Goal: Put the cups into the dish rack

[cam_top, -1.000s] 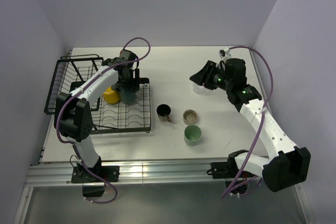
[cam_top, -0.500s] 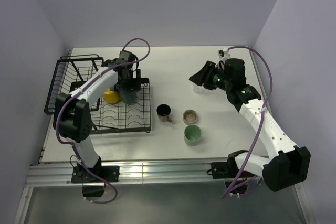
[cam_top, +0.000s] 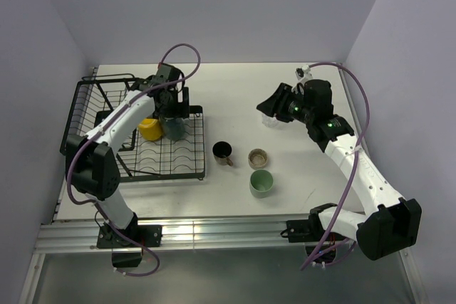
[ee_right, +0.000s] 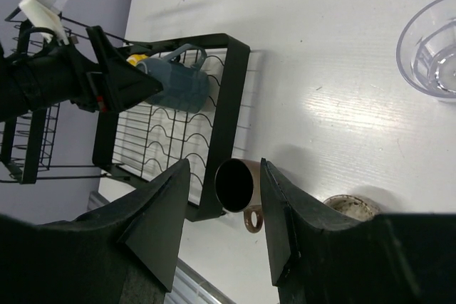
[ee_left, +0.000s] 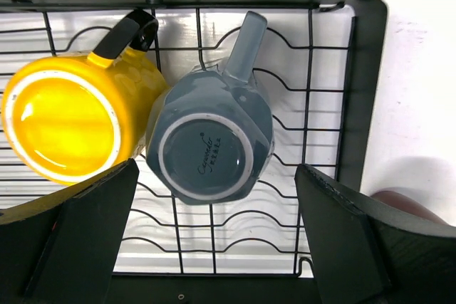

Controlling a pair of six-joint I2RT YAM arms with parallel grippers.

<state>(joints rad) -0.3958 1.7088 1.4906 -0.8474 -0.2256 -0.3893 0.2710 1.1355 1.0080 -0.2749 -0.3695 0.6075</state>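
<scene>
The dish rack (cam_top: 178, 174) sits at the left, and its flat grid (ee_left: 367, 105) holds two cups. One is a yellow mug (ee_left: 64, 122) standing upside down. Beside it a grey mug (ee_left: 210, 144) stands upside down. My left gripper (cam_top: 173, 113) hovers open above the grey mug without touching it. My right gripper (cam_top: 272, 105) is open and empty, raised over the clear glass (cam_top: 271, 121). On the table stand a black mug (cam_top: 223, 152), a beige-brown cup (cam_top: 258, 157) and a pale green tumbler (cam_top: 261, 183). In the right wrist view the black mug (ee_right: 235, 184) shows far below, between the fingers.
The rack's raised basket section (cam_top: 92, 105) stands at the far left by the wall. The clear glass (ee_right: 431, 48) is near the table's right side. Walls close in the table at the back, left and right.
My left gripper has opened fully and lifted off the grey mug, which stays in the rack. The left arm has risen slightly. The right arm has not moved.
</scene>
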